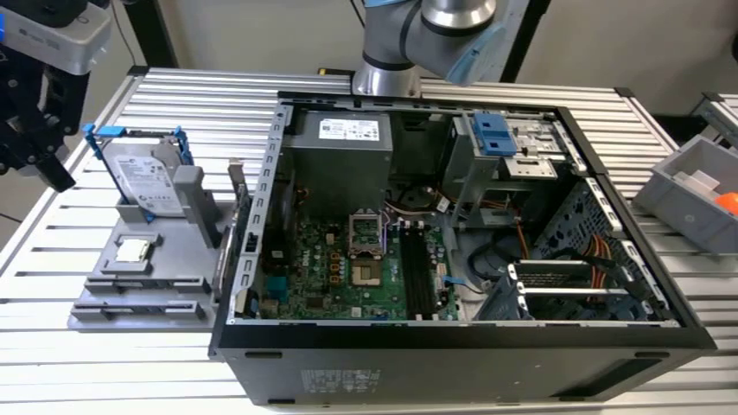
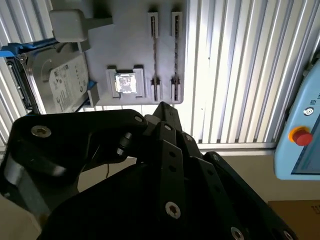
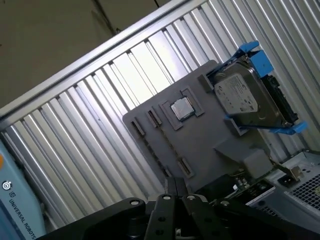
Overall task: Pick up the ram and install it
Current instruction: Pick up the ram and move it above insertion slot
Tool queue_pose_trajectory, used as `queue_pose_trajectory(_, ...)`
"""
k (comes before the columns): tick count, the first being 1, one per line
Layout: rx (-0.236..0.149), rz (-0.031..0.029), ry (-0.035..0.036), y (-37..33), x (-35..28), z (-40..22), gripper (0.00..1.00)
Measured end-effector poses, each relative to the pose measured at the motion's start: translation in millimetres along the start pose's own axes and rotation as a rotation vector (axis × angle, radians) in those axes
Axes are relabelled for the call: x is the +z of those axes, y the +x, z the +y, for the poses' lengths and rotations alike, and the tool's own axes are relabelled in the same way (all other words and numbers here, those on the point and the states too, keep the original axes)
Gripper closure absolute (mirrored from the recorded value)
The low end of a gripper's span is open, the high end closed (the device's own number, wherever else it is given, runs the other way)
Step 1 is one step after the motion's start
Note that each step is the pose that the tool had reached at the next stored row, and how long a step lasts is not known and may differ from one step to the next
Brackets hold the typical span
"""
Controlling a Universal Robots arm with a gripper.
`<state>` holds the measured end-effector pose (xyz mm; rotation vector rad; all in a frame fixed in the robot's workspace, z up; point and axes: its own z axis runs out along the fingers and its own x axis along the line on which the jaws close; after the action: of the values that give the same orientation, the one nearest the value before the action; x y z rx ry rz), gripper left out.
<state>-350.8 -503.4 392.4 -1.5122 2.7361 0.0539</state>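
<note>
the claw [image 1: 52, 169], pressed together and empty, is hanging near the tray [image 1: 110, 281], where the ram [image 2: 154, 55] seems to be standing edge-on in a slot, so dropping unopened or off-line risks ramming its edge or clipping the drive [image 1: 150, 177].

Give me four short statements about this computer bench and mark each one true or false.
1. The silver hard drive in a blue frame stands upright on the grey fixture tray. True.
2. The black computer case is closed. False: its side is open, showing the green motherboard.
3. The black gripper is inside the case. False: it hangs outside, near the tray.
4. A small square silver processor chip lies in a recess of the tray. True.
</note>
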Motion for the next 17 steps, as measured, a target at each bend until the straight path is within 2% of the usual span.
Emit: queue_pose_trajectory(17,-0.193,0.0045,-0.0057,0.0,0.0,0.0,1.00)
